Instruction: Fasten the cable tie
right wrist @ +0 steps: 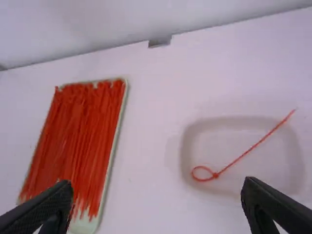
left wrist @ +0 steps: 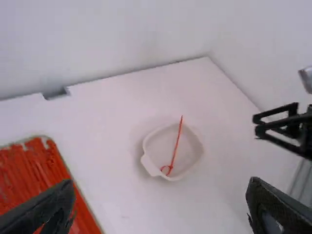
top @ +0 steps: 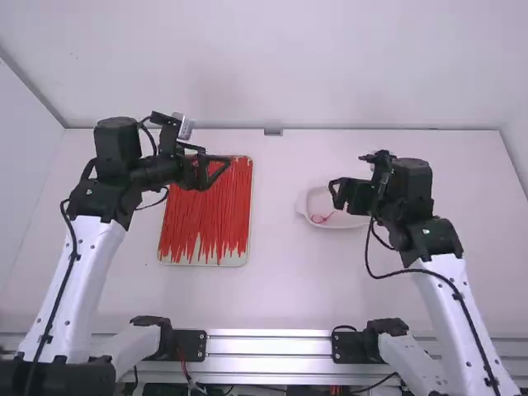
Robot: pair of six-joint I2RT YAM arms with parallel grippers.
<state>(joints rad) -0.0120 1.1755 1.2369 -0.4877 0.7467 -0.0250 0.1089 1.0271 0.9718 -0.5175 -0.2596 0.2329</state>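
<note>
Left pincer: mine, jaws apart, empty, above the tray.
Right pincer: mine, jaws apart, empty, above the dish.
Cable tie: looped shut, lying in the dish.
Progress: I judge one tie fastened; loose ties still await on the tray.

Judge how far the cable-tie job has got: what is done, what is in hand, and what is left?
Done: one red cable tie lies in the white dish, one end closed into a small loop. In hand: nothing; the left gripper by the tray and the right gripper by the dish are both open and empty. Left: many loose ties lie straight on the tray.
</note>
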